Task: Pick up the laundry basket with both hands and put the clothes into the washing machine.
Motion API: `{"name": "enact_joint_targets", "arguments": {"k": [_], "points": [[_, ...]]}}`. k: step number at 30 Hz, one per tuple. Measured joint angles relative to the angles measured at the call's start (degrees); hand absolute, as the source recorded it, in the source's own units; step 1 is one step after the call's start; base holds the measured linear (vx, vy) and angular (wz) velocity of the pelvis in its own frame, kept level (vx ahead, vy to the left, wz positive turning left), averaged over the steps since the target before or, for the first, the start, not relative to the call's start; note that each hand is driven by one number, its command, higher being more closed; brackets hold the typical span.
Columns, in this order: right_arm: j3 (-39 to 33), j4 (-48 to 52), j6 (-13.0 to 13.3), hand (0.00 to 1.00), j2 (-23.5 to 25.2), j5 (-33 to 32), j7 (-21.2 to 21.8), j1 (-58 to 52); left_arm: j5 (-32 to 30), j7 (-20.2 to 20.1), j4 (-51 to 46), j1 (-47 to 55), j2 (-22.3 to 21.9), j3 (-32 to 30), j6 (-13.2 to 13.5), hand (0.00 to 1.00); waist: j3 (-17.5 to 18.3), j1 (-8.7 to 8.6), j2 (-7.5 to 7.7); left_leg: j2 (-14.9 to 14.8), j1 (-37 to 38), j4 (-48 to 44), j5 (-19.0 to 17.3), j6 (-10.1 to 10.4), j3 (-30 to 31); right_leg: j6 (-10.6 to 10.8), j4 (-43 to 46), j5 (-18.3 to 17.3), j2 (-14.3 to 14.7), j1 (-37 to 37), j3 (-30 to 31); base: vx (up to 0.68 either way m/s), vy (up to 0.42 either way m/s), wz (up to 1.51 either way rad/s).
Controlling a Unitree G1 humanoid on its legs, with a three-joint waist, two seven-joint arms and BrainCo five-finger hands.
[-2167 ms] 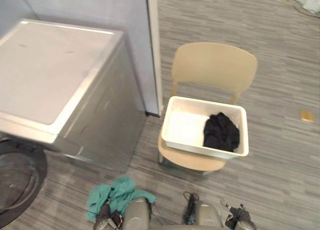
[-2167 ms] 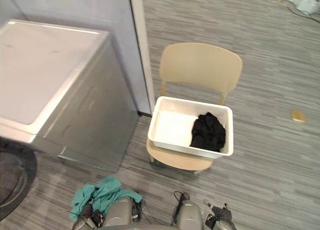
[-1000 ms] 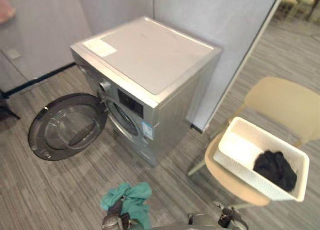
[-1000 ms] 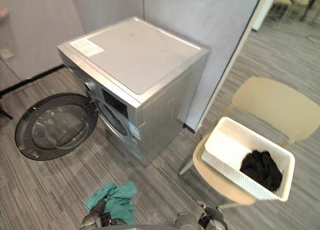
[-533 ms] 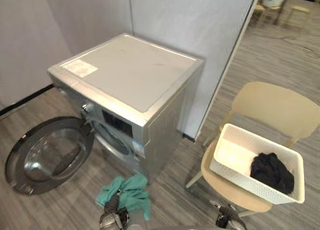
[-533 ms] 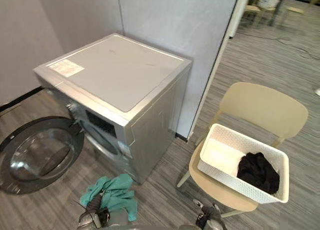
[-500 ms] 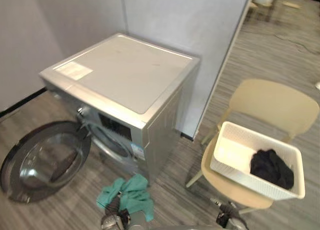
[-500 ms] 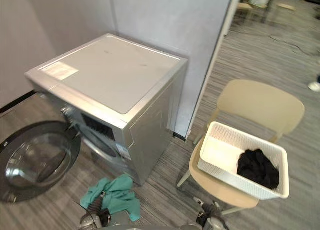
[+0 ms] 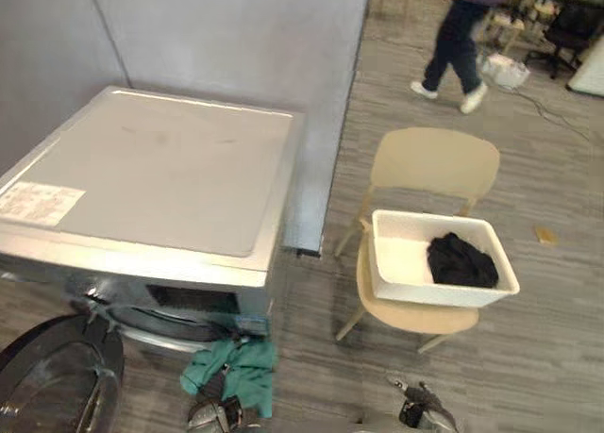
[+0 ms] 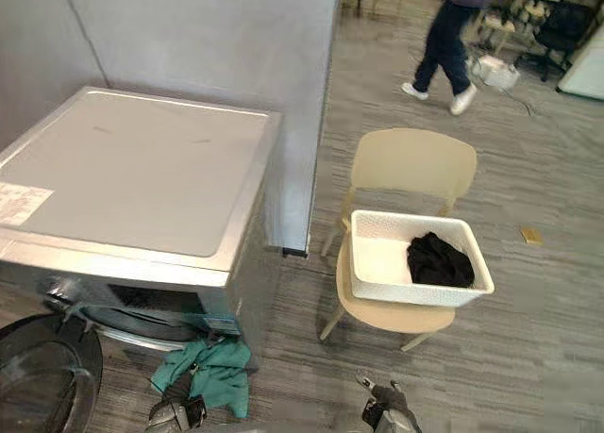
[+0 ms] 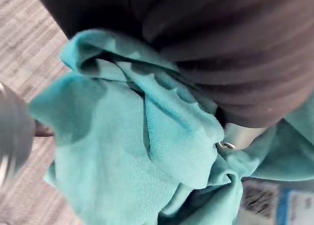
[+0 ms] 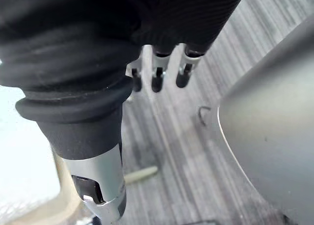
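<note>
The left robot hand (image 9: 215, 416) grips a teal cloth (image 9: 236, 372) beside the washing machine (image 9: 151, 183). The right robot hand (image 12: 157, 73) hangs slack and empty. The basket (image 9: 444, 293) overhangs the chair (image 9: 434, 164) seat's edge, so an uneven lift could tip it.

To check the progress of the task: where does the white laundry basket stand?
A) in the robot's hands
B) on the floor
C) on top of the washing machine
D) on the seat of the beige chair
D: the white laundry basket rests on the beige chair, holding black clothes.

Right robot hand (image 12: 157, 70) hangs slack-fingered, left robot hand (image 9: 215, 417) low.
</note>
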State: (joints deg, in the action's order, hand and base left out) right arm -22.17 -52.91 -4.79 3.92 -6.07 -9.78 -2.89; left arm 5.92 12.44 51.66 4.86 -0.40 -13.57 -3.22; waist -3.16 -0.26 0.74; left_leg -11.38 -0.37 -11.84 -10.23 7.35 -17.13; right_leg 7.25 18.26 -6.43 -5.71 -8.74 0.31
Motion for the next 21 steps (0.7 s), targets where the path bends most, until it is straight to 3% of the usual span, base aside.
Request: {"name": "enact_joint_targets", "arguments": {"k": [2,3,5,7,9,13,15,17,21], "points": [[-1.1,-2.1,0.1,0.00,-1.5,0.0,0.0,0.7,-0.1,-0.1,2.5,-1.2,0.1,0.1,-0.2,1.00,-0.4,-0.59,-0.17,0.1,-0.4,1.6,1.2,0.2,2.3,-1.9,-5.5,-1.3,0.6,2.3,-0.4,0.05,-0.226,0.01],[-2.7,-3.4,0.1,0.00,-2.5,0.0,0.0,0.6,-0.4,-0.4,3.4,-2.0,-1.1,0.0,-0.7,1.00,-1.2,-0.70,-1.19,0.3,0.3,3.3,2.7,-1.4,4.6,-2.4,-5.7,-1.1,0.9,3.2,-1.1,0.00,-0.217,0.27],[-4.9,-4.9,-0.1,0.00,-4.4,0.5,0.0,-0.6,-0.4,-1.2,3.4,-2.2,-2.6,-0.4,-0.7,1.00,-1.8,-0.49,-1.82,0.2,3.2,5.8,4.6,-2.3,6.2,-3.2,-6.0,-1.5,1.2,6.0,-2.3,0.03,-0.152,0.28],[-5.1,-4.8,-0.1,0.00,-5.2,1.7,0.0,-1.3,-0.4,-1.3,3.3,-1.8,-3.0,-0.5,-0.6,1.00,-1.7,-0.45,-2.27,0.1,4.7,5.8,5.1,-1.6,6.1,-3.4,-6.0,-1.6,1.3,7.5,-2.4,0.01,-0.065,0.06],[-5.0,-4.5,-0.1,0.00,-5.4,2.1,0.0,-0.9,-0.4,-1.3,2.6,-1.9,-3.4,-0.6,-0.6,1.00,-1.7,-0.43,-2.26,0.0,3.7,3.7,5.0,-1.5,6.1,-3.4,-6.0,-1.6,1.1,7.6,-2.7,-0.04,-0.028,0.06],[-4.9,-3.4,-0.1,0.00,-3.2,2.1,0.0,-0.7,-0.4,-1.2,-0.2,-2.2,-3.3,-1.0,-0.1,1.00,-3.5,0.03,-0.71,0.3,-1.2,-5.1,4.1,-0.5,8.1,-3.1,-4.4,-1.8,-0.5,7.8,-5.4,-0.10,0.012,0.39],[-4.8,-2.1,-0.1,0.00,-1.9,2.1,0.0,-0.6,-0.3,-1.2,-1.7,-2.3,-3.4,-2.0,-0.1,1.00,-4.6,1.03,-0.64,0.2,-2.1,-7.0,2.7,-0.8,8.6,-2.6,-2.9,-2.5,-0.8,7.4,-6.0,-0.15,0.054,0.30],[-4.7,-1.0,0.0,0.00,-2.2,2.1,0.1,-1.4,-0.3,-1.2,-2.3,-2.1,-3.9,-2.2,0.0,1.00,-5.1,0.70,-1.35,0.1,-3.3,-6.4,-0.8,-1.2,8.0,-2.1,0.5,-4.8,-2.3,6.2,-7.5,-0.19,0.131,0.51],[-4.3,0.6,-0.1,0.00,-2.0,2.3,0.1,-2.5,-0.1,-1.1,-2.9,-1.4,-3.3,-2.3,-0.1,1.00,-5.1,1.01,-0.89,0.4,-3.8,-5.3,-0.1,-2.9,2.9,-1.6,2.7,-5.0,-5.0,4.3,-7.6,-0.09,0.061,0.23]]}}
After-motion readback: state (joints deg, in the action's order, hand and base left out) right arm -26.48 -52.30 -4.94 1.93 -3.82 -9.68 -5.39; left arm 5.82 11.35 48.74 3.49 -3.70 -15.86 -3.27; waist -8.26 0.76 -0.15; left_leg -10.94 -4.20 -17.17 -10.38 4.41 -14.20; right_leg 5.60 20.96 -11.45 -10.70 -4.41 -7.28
